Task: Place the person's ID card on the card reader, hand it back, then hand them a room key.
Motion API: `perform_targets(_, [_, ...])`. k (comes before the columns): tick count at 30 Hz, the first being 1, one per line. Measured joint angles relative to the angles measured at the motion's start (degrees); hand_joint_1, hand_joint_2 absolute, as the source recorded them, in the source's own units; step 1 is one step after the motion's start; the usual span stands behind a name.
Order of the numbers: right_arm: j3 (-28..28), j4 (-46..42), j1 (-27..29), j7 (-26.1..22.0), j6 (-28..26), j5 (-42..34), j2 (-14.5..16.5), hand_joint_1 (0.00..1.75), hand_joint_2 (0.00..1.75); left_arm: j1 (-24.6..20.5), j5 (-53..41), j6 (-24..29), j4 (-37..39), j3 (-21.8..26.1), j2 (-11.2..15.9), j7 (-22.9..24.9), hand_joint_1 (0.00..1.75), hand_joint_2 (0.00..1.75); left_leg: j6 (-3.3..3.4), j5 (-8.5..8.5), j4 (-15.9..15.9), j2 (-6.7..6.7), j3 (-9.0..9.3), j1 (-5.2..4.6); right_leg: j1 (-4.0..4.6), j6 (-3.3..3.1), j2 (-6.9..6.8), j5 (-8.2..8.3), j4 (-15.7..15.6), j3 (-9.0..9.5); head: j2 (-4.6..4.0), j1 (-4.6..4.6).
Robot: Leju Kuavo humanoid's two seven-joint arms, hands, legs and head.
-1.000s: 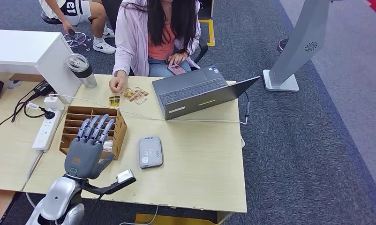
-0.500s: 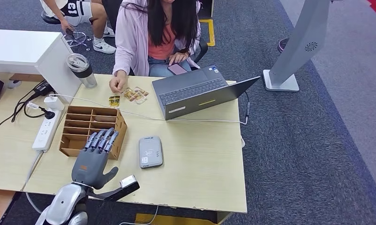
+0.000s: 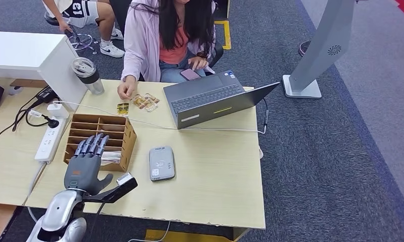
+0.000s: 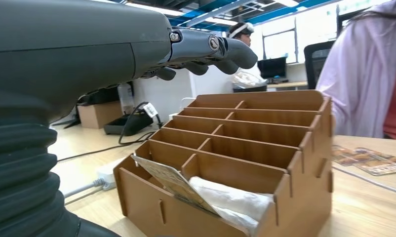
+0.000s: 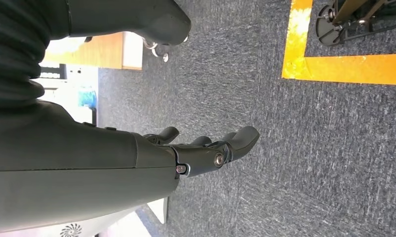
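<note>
The grey card reader [image 3: 161, 163] lies flat in the middle of the desk. To its left stands a wooden slotted organizer [image 3: 100, 137]; its nearest slot holds a tilted card [image 4: 170, 178] and a white wrapped bundle [image 4: 225, 200]. My left hand [image 3: 85, 168] hovers over the organizer's near left corner, fingers straight and apart, holding nothing. Several small cards [image 3: 144, 101] lie on the desk by the resting hand [image 3: 125, 92] of a seated person in a pink jacket [image 3: 144, 40]. My right hand [image 5: 206, 148] hangs over the carpet, loosely extended and empty.
An open laptop [image 3: 210, 98] sits at the desk's far right, a thin cable running across in front of it. A power strip [image 3: 49, 141], a lidded tumbler [image 3: 88, 75] and a white box [image 3: 28, 53] stand to the left. A grey stand [image 3: 321, 50] rises from the carpet.
My left hand has drawn back toward the desk's near edge and shifted left, from over the organizer's middle to its near left corner. It stays empty.
</note>
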Motion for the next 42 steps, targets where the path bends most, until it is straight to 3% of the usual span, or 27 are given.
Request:
perform_targets(21, [0.01, 0.00, 0.05, 0.12, 0.70, 0.85, 0.00, 0.00, 1.75, -0.90, 0.45, 0.71, 5.11, 3.70, -0.02, 0.08, 0.00, 1.75, 0.00, 0.00, 0.00, 0.00, 0.00, 0.00, 0.00, 0.00, 0.00, 0.00, 0.00, 0.00, 0.00, 0.00])
perform_targets(22, [0.01, 0.00, 0.05, 0.13, 0.75, 0.86, 0.00, 0.00, 1.75, -0.90, 0.48, 0.74, 5.20, 3.77, -0.02, 0.08, 0.08, 1.75, 0.00, 0.00, 0.00, 0.00, 0.00, 0.00, 0.00, 0.00, 0.00, 0.00, 0.00, 0.00, 0.00, 0.00])
perform_targets(25, [0.00, 0.00, 0.05, 0.14, 0.80, 0.92, 0.00, 0.00, 1.75, -0.89, 0.44, 0.91, 5.32, 3.98, -0.07, 0.00, 1.39, 1.75, 0.00, 0.00, 0.00, 0.00, 0.00, 0.00, 0.00, 0.00, 0.00, 0.00, 0.00, 0.00, 0.00, 0.00])
perform_targets(26, [0.00, 0.00, 0.05, 0.14, 0.81, 0.96, 0.00, 0.00, 1.75, -0.89, 0.36, 1.13, 5.33, 4.02, -0.08, -0.05, 1.75, 1.75, 0.00, 0.00, 0.00, 0.00, 0.00, 0.00, 0.00, 0.00, 0.00, 0.00, 0.00, 0.00, 0.00, 0.00])
perform_targets(42, [0.00, 0.00, 0.05, 0.14, 0.95, 1.47, 0.00, 0.00, 1.75, -0.71, -0.07, 3.07, 5.34, 4.17, -0.14, -1.40, 1.75, 1.75, 0.00, 0.00, 0.00, 0.00, 0.00, 0.00, 0.00, 0.00, 0.01, 0.00, 0.00, 0.01, 0.00, -0.01])
